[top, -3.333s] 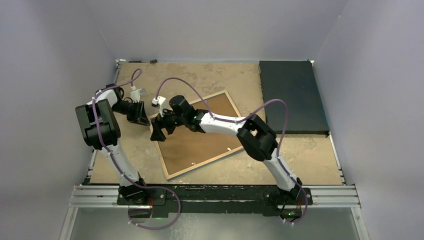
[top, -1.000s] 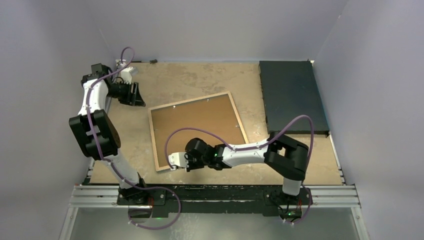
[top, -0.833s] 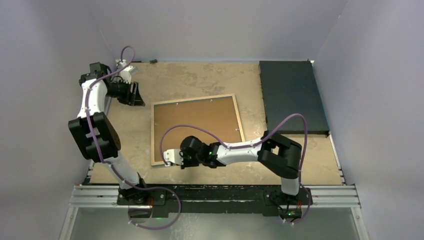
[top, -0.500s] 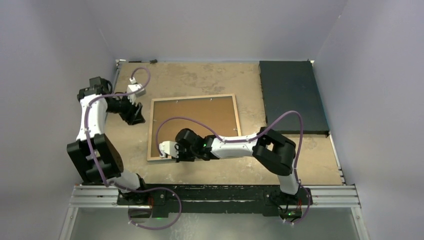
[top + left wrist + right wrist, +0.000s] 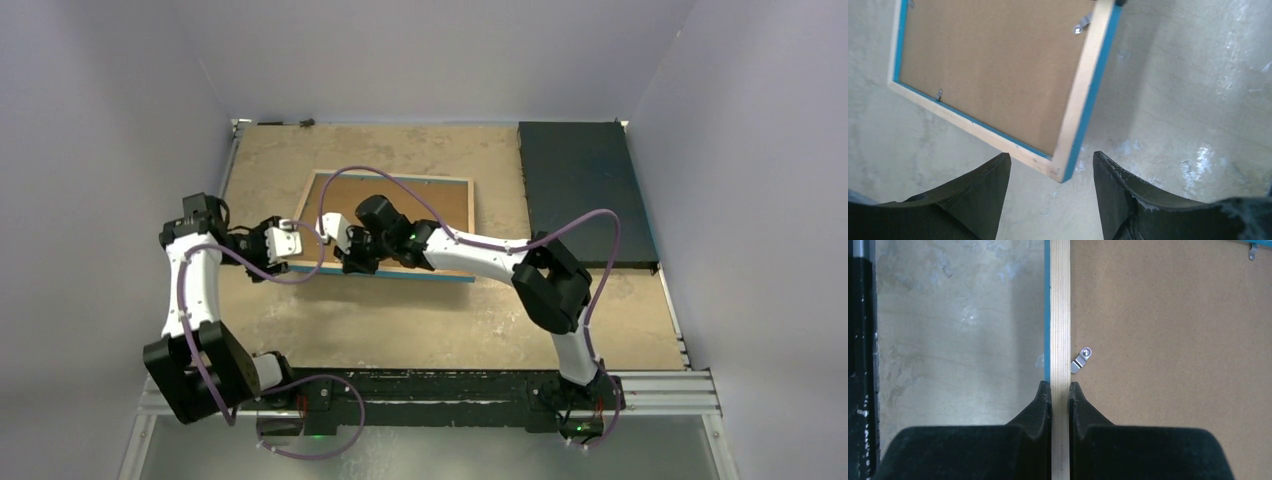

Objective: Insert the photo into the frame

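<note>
The frame is raised off the table and tilted, brown backing board facing up, its blue front showing along the near edge. My right gripper is shut on its pale wooden near rim, one finger on each side, just below a small metal clip. My left gripper stands open at the frame's near left corner; in the left wrist view that corner hangs between the fingers without touching either. The photo is out of view.
A dark rectangular mat lies at the back right of the tabletop. Purple cables loop over the frame's back. The enclosure walls stand close on the left, the back and the right.
The right gripper dragged the flat frame leftward, then lifted its near rim and carried it toward the back. The left arm swung from the back left corner to the frame's corner and opened wider.
</note>
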Controlling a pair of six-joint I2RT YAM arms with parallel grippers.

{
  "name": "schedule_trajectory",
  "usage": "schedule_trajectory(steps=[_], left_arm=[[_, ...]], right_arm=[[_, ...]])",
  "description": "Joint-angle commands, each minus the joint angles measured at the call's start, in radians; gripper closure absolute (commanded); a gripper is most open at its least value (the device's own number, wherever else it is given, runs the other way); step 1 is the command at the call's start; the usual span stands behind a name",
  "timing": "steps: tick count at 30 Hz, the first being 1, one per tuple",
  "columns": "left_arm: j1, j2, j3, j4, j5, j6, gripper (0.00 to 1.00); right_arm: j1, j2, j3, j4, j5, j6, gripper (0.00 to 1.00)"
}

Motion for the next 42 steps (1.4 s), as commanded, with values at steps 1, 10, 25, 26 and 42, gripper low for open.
schedule_trajectory(steps=[1, 10, 25, 26, 42], left_arm=[[0.004, -0.095, -0.065, 0.047, 0.055, 0.218, 0.39], [-0.054, -0.21, -0.185, 0.186, 0.015, 0.351, 0.37], [-0.19, -0.278, -0.356, 0.553, -0.11, 0.282, 0.37], [-0.198, -0.283, -0.367, 0.593, -0.118, 0.264, 0.38], [-0.233, -0.357, -0.502, 1.026, -0.124, 0.016, 0.55]], right_arm=[[-0.022, -0.003, 0.123, 0.031, -0.078, 0.01, 1.0], [-0.041, 0.009, 0.18, 0.03, -0.125, 0.035, 1.0], [-0.067, -0.012, 0.201, 0.041, -0.187, 0.082, 1.0], [-0.067, -0.013, 0.204, 0.04, -0.193, 0.087, 1.0], [-0.087, -0.038, 0.242, 0.04, -0.275, 0.145, 1.0]])
